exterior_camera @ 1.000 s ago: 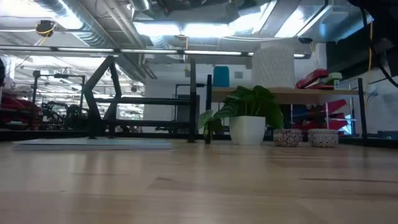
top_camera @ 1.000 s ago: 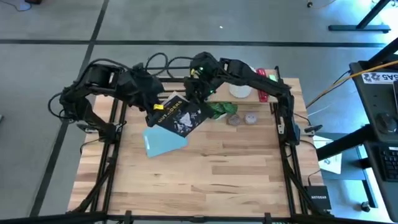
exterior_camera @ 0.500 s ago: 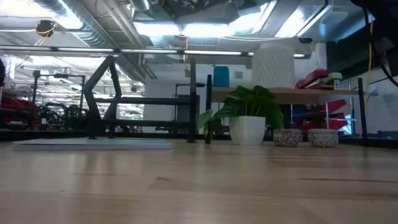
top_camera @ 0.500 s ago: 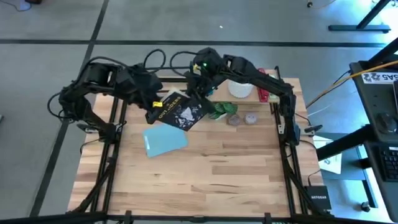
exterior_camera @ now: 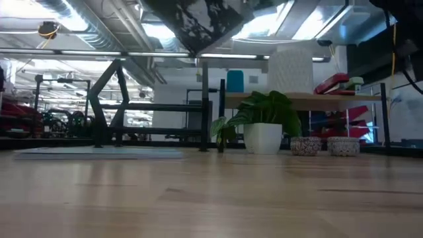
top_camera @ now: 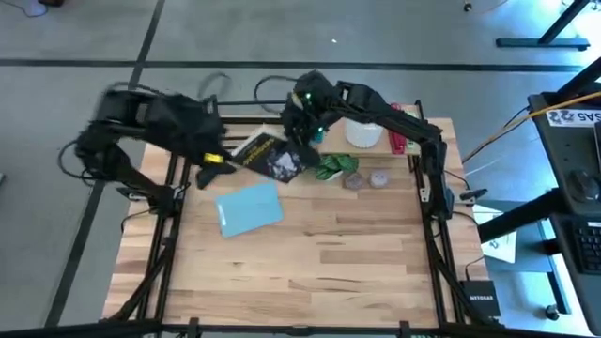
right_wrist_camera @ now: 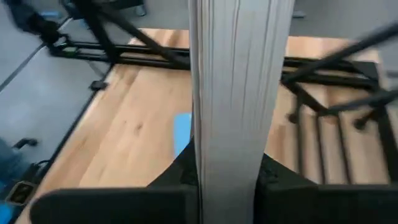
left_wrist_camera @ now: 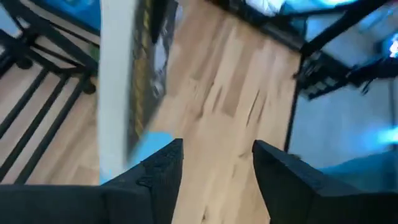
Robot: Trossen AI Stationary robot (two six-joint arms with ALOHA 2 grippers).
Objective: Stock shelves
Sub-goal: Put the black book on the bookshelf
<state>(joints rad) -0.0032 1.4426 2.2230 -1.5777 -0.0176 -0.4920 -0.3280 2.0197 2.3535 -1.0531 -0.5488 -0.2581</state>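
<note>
Lit evenly from overhead, cool blue tint, faint shadows on the table (top_camera: 310, 253). Bright glare from ceiling lights (exterior_camera: 198, 30) at table level. Left arm (top_camera: 150, 122) smeared by motion; both wrist views blurred, near book (right_wrist_camera: 239, 93) out of focus.

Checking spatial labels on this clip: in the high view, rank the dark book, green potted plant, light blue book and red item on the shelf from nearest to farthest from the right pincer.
1. Dark book, clamped in the right pincer.
2. Green potted plant, just to its right, nearer the table's front.
3. Light blue book, flat on the table, front-left.
4. Red item, far right on the shelf.
</note>
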